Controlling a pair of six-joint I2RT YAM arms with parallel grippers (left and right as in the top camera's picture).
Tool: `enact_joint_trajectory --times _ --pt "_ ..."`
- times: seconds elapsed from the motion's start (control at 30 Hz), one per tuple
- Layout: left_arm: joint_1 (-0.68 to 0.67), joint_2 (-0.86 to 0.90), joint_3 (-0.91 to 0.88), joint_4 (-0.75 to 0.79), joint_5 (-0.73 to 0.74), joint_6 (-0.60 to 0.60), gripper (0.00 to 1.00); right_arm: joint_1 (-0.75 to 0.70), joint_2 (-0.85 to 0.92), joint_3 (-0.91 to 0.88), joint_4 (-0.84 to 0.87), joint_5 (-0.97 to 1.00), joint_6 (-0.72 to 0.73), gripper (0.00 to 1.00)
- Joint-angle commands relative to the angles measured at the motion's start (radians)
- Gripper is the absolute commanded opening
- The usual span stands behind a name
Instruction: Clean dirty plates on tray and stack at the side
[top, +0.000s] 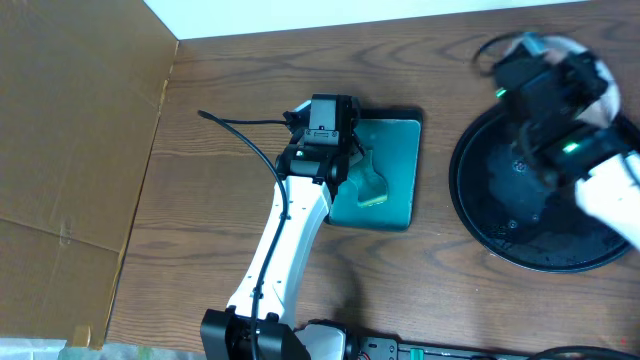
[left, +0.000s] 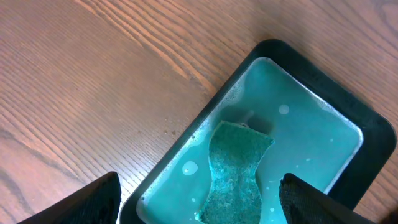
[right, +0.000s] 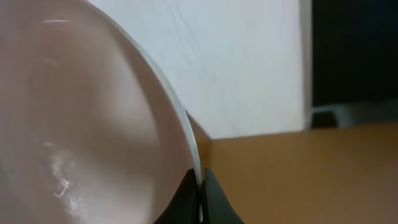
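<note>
While the right gripper (right: 200, 186) is pinching a plate (right: 81, 112) by its rim, up by the far edge of the round black tray (top: 480, 215), the left gripper (left: 199, 190) is hovering wide open almost straight above the sponge (left: 236, 162) soaking in the small tray (left: 336, 106), its fingers lining up across the sponge's narrow width.

You work at a robot lab bench: a wood-grain worktop (top: 200, 250) bordered by a cardboard sheet (top: 70, 120) and a white wall (right: 249, 62), with a loose black cable (top: 232, 122).
</note>
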Motion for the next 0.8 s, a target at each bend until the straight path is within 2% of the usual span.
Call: enact_joint_trajectory --times 0.0,0.2,0.3,0.43,0.53,0.67,0.77 --pt "0.004 0.000 0.021 -0.013 -0.017 0.000 0.82 -0.132 -0.023 0.010 -0.045 -0.183 0.274 0.01" --pt "0.004 0.000 0.016 -0.013 -0.017 0.000 0.82 -0.471 -0.011 0.010 -0.196 -0.895 0.620 0.01" --pt "0.004 0.000 0.016 -0.012 -0.017 0.000 0.82 -0.638 0.015 0.010 -0.196 -1.104 0.748 0.01" --pt "0.004 0.000 0.016 -0.011 -0.017 0.000 0.82 -0.802 0.071 0.010 -0.192 -1.154 0.894 0.01" --pt "0.004 0.000 0.016 -0.012 -0.017 0.000 0.82 -0.882 0.122 0.010 -0.186 -1.154 0.944 0.01" --pt "0.004 0.000 0.016 -0.012 -0.017 0.000 0.82 -0.943 0.198 0.010 -0.173 -1.148 0.952 0.02" --pt "0.004 0.000 0.016 -0.012 -0.017 0.000 0.82 -0.970 0.254 0.010 -0.174 -1.085 1.060 0.01"
